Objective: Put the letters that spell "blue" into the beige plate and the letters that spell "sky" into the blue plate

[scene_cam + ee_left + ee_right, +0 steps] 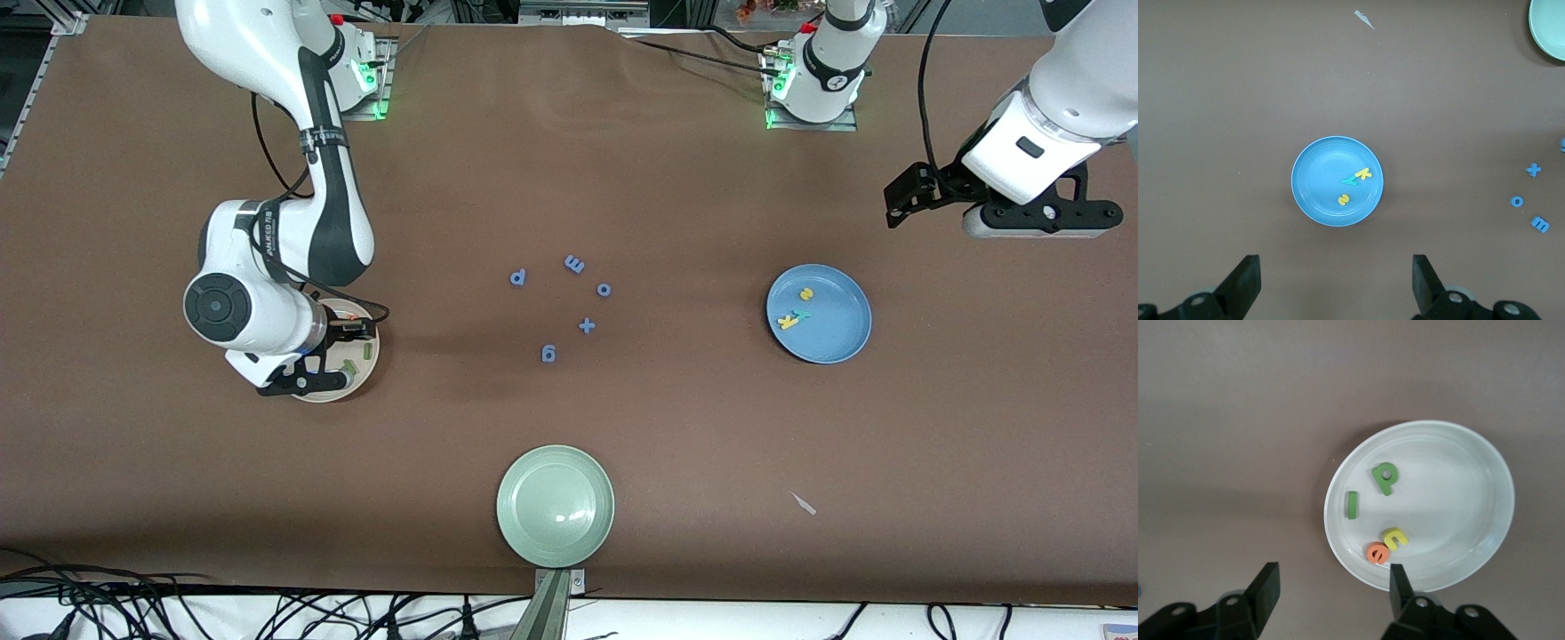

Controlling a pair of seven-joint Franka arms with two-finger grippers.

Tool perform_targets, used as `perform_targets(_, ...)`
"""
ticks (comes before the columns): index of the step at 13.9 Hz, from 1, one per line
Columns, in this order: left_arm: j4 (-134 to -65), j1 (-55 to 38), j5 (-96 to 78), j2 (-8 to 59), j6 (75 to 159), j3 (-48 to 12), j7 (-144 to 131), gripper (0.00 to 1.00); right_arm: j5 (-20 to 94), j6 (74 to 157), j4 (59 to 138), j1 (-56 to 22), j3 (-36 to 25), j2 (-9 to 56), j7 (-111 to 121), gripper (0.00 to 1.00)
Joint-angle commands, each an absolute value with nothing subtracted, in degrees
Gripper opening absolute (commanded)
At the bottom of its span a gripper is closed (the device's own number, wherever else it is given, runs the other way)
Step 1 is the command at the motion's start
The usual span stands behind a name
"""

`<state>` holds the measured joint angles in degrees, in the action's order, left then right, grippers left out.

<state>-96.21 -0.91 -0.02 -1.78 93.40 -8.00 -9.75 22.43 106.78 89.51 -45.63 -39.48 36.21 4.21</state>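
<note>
Beige plate [1485,520]: at the right arm's end of the table, holding all four "blue" letters: green "b" [1385,478], green bar "l" [1351,505], yellow "u" [1395,538] touching orange "e" [1377,553].
Blue plate [1318,200]: toward the left arm's end, holding yellow "s" [1343,199], yellow "k" [1363,174] and teal "y" [1349,181]; the "k" and "y" touch.
Right gripper [1335,583]: well above the beige plate's edge, fingers apart, holding nothing.
Left gripper [1337,283]: waits high near the blue plate, fingers spread wide, empty.
Blue letters [574,264]: loose group mid-table.
Pale green plate [556,505]: nearest the front camera.
</note>
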Motion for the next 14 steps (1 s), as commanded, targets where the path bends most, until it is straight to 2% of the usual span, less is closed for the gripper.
perform_targets(1, -95.89, -1.14, -0.70, -2.29, 92.55, -7.91, -9.23, 1.00, 21.28, 102.93, 85.97, -45.88, -42.53, 36.12, 3.78, 1.00)
perform_targets(6, -95.89, -1.14, -0.70, -2.29, 92.46, -7.91, -9.23, 1.00, 19.60, 102.22, 81.12, -46.84, -46.05, 34.99, 3.52, 1.00)
perform_targets(9, -95.89, -1.14, -0.70, -2.29, 92.55, -7.91, -9.23, 1.00, 20.13, 95.04, 77.81, -48.34, -51.14, 34.10, 2.55, 1.00)
perform_targets(10, -95.89, -1.14, -0.70, -2.29, 92.55, -7.91, -9.23, 1.00, 20.13, 91.70, 75.43, -46.51, -50.89, 33.23, 2.46, 1.00)
perform_targets(12, -95.89, -1.14, -0.70, -2.29, 92.46, -8.17, -9.23, 1.00, 19.52, 87.03, 71.82, -39.15, -44.95, 29.55, 2.64, 1.00)
perform_targets(14, -95.89, -1.14, -0.70, -2.29, 92.46, -8.17, -9.23, 1.00, 15.85, 86.05, 71.63, -32.29, -37.48, 25.68, 2.55, 1.00)
